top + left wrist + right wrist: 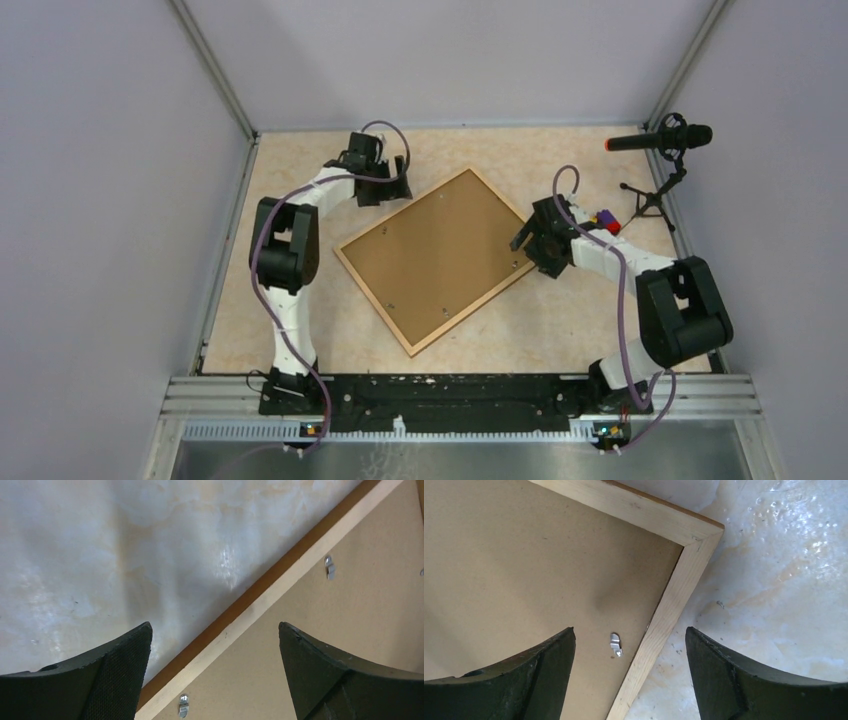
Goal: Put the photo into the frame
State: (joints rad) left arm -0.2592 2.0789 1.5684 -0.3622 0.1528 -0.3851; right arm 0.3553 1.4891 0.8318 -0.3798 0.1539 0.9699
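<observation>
The frame (376,301) lies flat on the table (560,320), about midway between the two arms and turned so that its corners point far, near, left and right. Its back faces up: a plain brown backing board (435,258) fills the light wood rim, and small metal clips (615,644) sit along the board's edges.

The left gripper (385,190) is at the frame's far-left edge, part way between the left and far corners. In the left wrist view this gripper (215,630) has its jaws spread wide with nothing between them but the rim below. One finger (120,675) is over bare table and the other over the backing board. Whether the fingertips touch the wood cannot be told.

The right gripper (528,250) is at the frame's right corner. In the right wrist view this gripper (629,629) also has its jaws well apart and grips nothing. One finger (539,675) is above the backing board and the other above the table, with the rim and a clip lying between them and the mitred corner just ahead.

A microphone (660,138) on a small stand is at the table's far right, well apart from the frame.
</observation>
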